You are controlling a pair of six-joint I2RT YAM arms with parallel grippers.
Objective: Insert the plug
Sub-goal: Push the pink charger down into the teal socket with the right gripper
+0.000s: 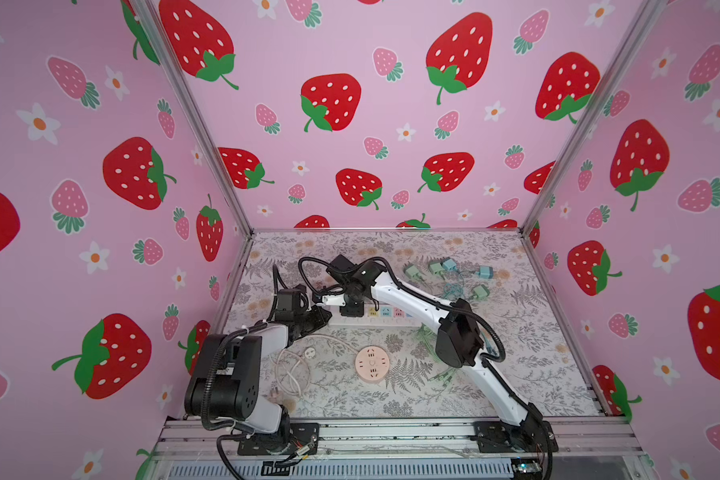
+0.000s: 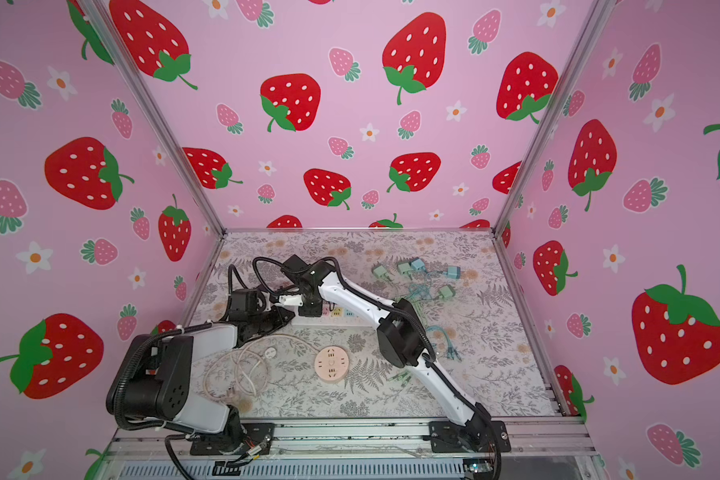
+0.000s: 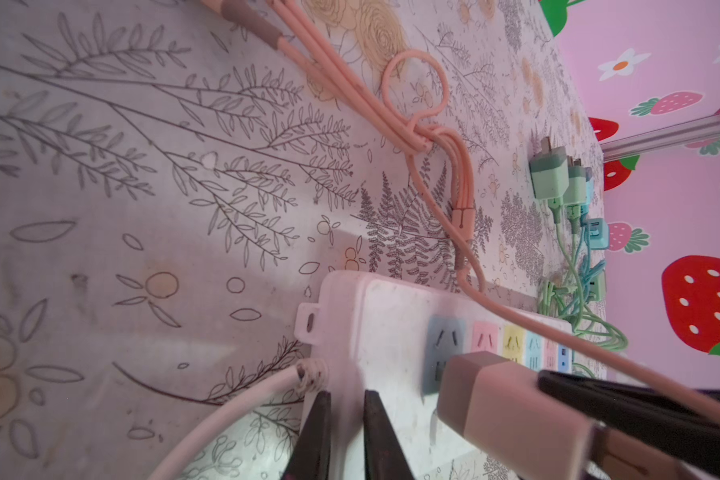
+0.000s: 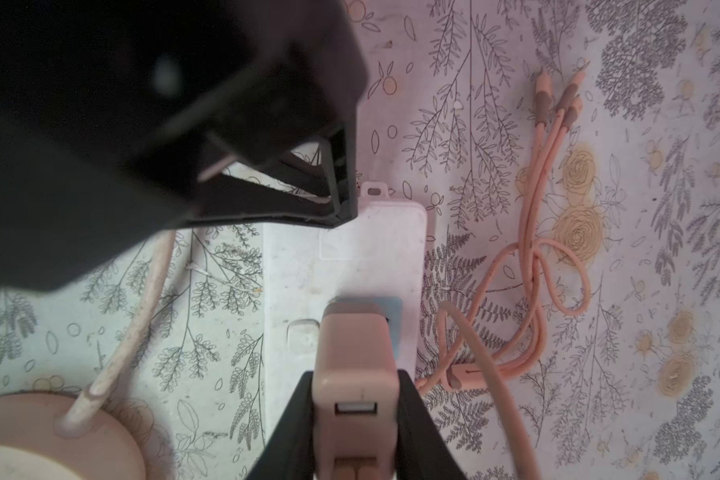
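Note:
A pink plug [image 4: 356, 353] with a brown front sits between the black fingers of my right gripper [image 4: 356, 376], which is shut on it. Its front end lies over the blue-grey first socket [image 3: 445, 340] of the white power strip [image 3: 375, 316]; the prongs are hidden. The plug's pink cable [image 4: 487, 361] trails off to a looped bundle [image 4: 537, 257]. My left gripper [image 3: 346, 395] is shut to a narrow gap, its tips at the strip's cord end. In both top views the two grippers [image 1: 323, 318] [image 1: 348, 309] meet at the strip's left end [image 2: 304, 320].
A round pink socket hub [image 1: 371, 364] and a coiled white cord [image 1: 292, 370] lie in front of the strip. Green and blue chargers [image 1: 445, 270] with tangled cables [image 1: 454, 291] lie at the back right. Strawberry-patterned walls [image 1: 641, 249] enclose the table.

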